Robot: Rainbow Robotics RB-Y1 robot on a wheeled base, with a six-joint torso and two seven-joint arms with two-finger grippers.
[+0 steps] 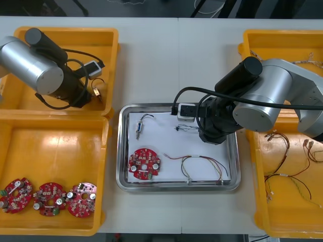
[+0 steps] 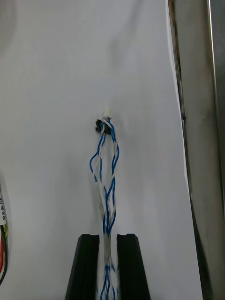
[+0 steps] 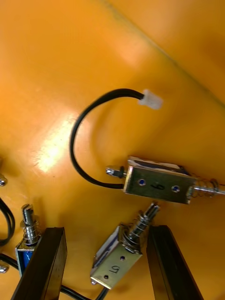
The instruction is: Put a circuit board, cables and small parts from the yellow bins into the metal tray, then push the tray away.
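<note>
Right pincer: the right gripper (image 2: 108,243) hangs low over the white floor of the metal tray (image 1: 123,151), toward its far right corner, fingers almost together but not closed on the twisted blue and white cable (image 2: 107,178).
Cable: it runs out from between the fingers onto the white floor, its plug end lying well clear of the rims.
Tray load: a round red circuit board (image 1: 144,164) sits by the near left corner. A red and yellow cable (image 1: 202,164) curls along the near edge, and a small metal part (image 1: 139,128) with a dark lead lies toward the far left corner.
Left pincer: the left gripper (image 3: 105,234) is down in the far left yellow bin (image 1: 108,45), fingers spread wide and gripping nothing.
Under it: a numbered metal part (image 3: 117,260) lies between the fingers. A second metal part (image 3: 157,180), trailing a black cable (image 3: 79,136), rests just past the fingertips.
Near left bin (image 1: 55,146): three spare boards (image 1: 48,194) line its near edge.
Near right bin (image 1: 262,201): loose wires (image 1: 287,176) are strewn across its floor.
Desk (image 1: 151,60): the tray stands between the bins.
</note>
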